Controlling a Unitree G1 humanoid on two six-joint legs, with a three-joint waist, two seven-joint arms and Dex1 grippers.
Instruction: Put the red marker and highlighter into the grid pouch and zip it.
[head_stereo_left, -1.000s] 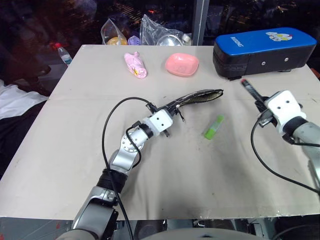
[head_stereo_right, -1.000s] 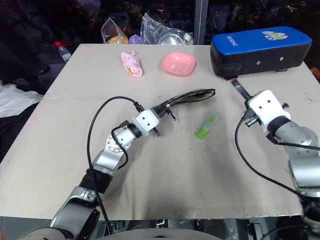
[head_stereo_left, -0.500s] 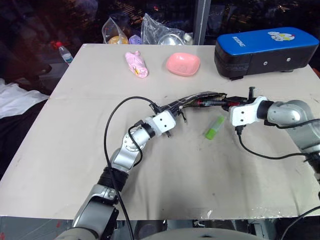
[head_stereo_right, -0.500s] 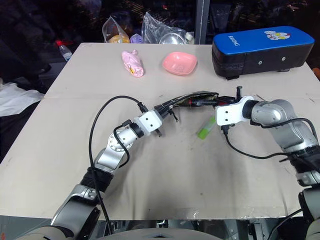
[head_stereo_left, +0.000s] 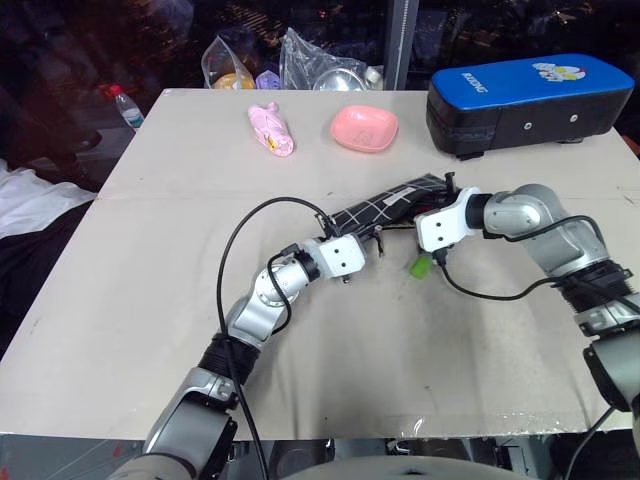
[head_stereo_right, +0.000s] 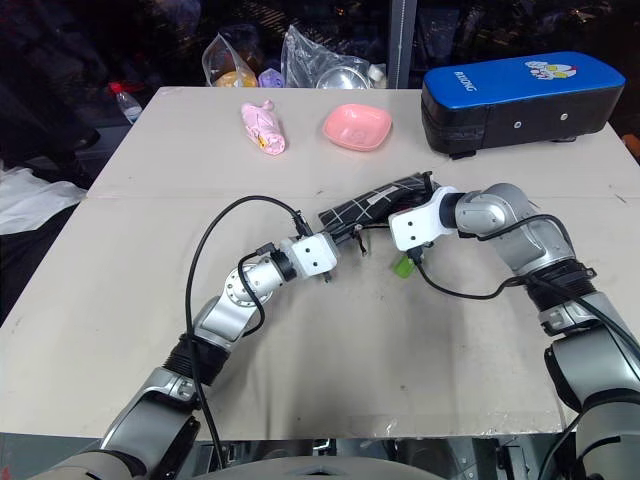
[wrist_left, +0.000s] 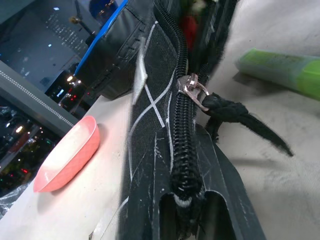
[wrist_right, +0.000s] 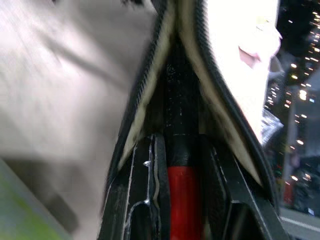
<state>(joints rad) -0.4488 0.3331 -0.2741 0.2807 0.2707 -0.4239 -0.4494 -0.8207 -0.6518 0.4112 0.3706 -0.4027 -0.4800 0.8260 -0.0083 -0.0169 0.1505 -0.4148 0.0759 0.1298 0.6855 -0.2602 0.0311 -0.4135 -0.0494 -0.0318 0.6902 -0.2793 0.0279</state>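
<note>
Marker going into grid pouch mouth; highlighter loose on bench.

Left claw (head_stereo_left: 372, 243) is clenched on the zipper end of the grid pouch (head_stereo_left: 385, 209), which lies mid-bench (head_stereo_left: 150, 300). Right claw (head_stereo_left: 432, 212) sits at the pouch's open mouth, fingers straddling the red marker (wrist_right: 183, 200), black end inside the pouch, red end at the fingers; firm grip or slack, cannot tell. Highlighter (head_stereo_left: 424, 265) lies beside the pouch, under the right wrist. Blue-topped black case (head_stereo_left: 530, 95) at the far edge carries white lettering and a cartoon figure, not readable. Pink dish (head_stereo_left: 365, 128) beside it.
</note>
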